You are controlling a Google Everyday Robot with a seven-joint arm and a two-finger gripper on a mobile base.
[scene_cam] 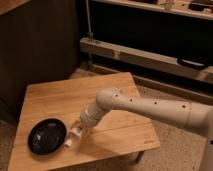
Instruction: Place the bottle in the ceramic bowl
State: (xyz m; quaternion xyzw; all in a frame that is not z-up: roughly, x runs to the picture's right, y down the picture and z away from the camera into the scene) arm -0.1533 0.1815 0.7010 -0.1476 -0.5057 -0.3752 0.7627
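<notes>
The black ceramic bowl sits on the front left of the wooden table. My white arm reaches in from the right and angles down toward the bowl. My gripper is shut on the small white bottle. The bottle hangs tilted below the gripper, just at the bowl's right rim and slightly above the tabletop. The fingers are mostly hidden behind the wrist and bottle.
The low wooden table has its front edge close below the bottle. A long bench or shelf rail runs behind the table. A dark cabinet wall stands at the back left. Speckled floor lies to the right.
</notes>
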